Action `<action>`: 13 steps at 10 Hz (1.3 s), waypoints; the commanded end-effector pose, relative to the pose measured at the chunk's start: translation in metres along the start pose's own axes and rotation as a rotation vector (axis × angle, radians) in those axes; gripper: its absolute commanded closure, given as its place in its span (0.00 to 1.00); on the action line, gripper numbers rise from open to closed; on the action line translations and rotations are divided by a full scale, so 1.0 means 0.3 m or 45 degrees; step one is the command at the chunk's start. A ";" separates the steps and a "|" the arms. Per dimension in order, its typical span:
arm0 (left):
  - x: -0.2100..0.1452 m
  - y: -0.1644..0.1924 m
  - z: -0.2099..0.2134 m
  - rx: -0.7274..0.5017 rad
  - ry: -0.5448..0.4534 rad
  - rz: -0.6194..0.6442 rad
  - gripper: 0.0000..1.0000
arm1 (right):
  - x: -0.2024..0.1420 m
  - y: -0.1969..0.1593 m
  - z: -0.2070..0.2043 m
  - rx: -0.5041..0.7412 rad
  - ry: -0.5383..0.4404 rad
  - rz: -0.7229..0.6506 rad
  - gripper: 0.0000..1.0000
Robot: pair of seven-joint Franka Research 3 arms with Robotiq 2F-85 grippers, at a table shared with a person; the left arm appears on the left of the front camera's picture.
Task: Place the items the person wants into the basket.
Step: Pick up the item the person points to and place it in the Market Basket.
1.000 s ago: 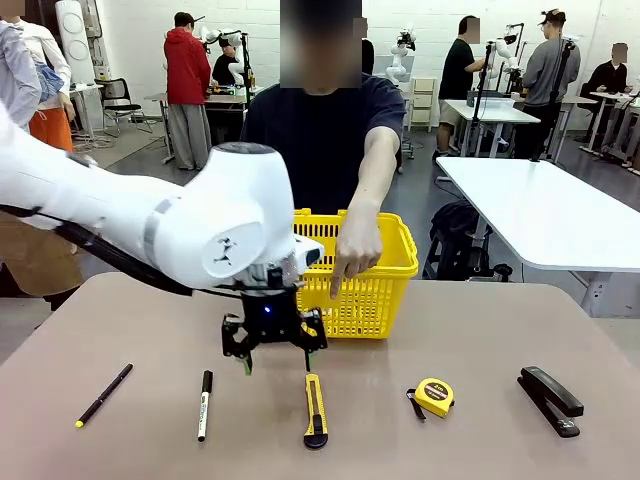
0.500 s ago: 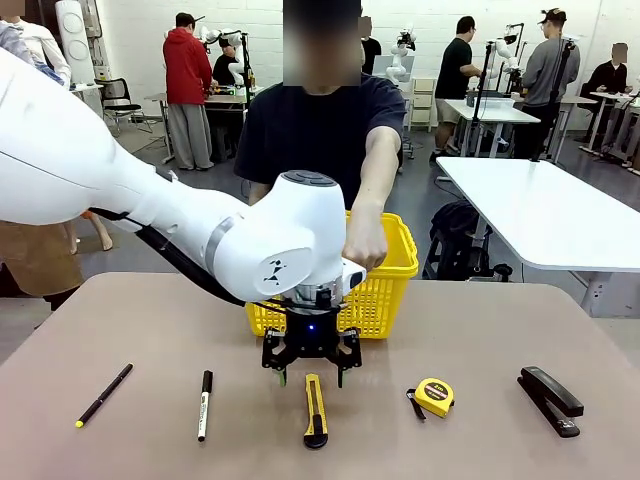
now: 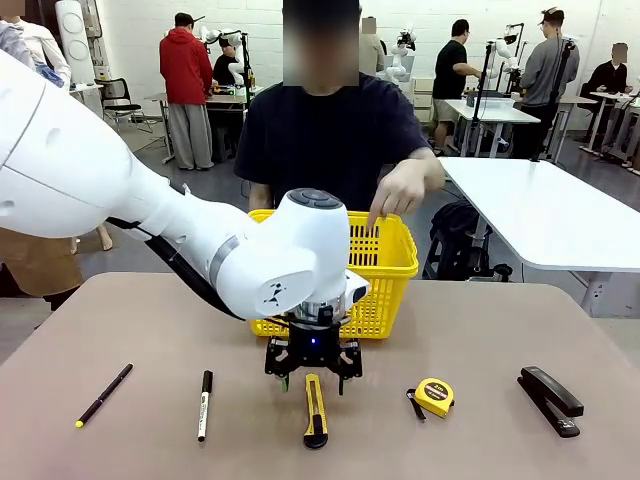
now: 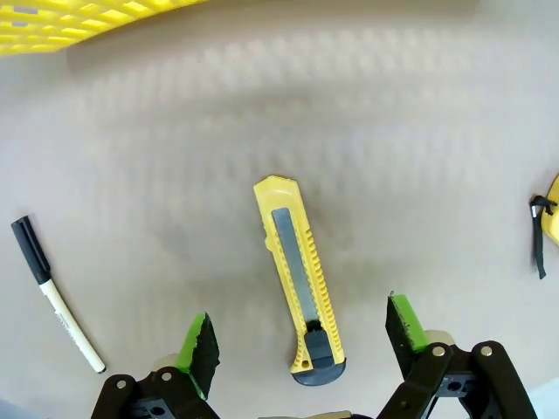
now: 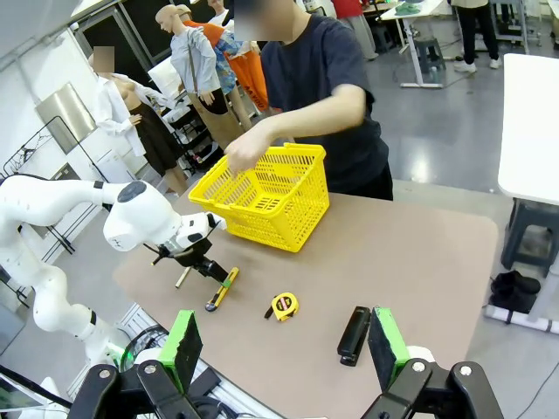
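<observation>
Behind the beige counter [image 3: 220, 420], a person in a black T-shirt points down into the yellow basket [image 3: 385, 285]. The left claw [image 4: 297, 349] is spread wide above the utility knife [image 4: 301, 288], which lies near the basket's front, between the marker [image 4: 59, 301] and the tape measure [image 4: 552, 209]. The right claw [image 5: 284, 353] is also wide and empty.

The step looks to be picking up the knife. It lies slightly slanted, so the wrist should turn a little to set the pads square to its long sides. Go low, since it is flat, and close gently around mid-body, clear of the slider.
</observation>
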State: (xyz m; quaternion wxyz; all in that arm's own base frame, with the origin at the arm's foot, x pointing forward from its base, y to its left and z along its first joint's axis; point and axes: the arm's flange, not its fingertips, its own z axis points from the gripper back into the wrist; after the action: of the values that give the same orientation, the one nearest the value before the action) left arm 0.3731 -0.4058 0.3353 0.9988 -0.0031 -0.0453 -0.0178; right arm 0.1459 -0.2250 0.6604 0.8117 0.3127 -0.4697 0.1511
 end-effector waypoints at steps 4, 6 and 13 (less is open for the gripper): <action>-0.069 -0.028 -0.093 0.038 -0.089 -0.003 0.00 | -0.005 0.001 -0.006 0.031 -0.012 0.011 0.00; -0.067 -0.029 -0.097 0.031 -0.090 0.002 0.00 | -0.005 0.001 -0.006 0.031 -0.012 0.011 0.00; -0.048 -0.020 -0.126 -0.003 -0.079 -0.044 0.59 | -0.005 0.001 -0.006 0.031 -0.012 0.011 0.00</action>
State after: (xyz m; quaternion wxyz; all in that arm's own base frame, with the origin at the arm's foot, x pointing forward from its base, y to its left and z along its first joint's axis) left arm 0.3623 -0.4065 0.3018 0.9979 0.0016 -0.0555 -0.0321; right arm 0.1459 -0.2250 0.6604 0.8117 0.3127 -0.4697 0.1511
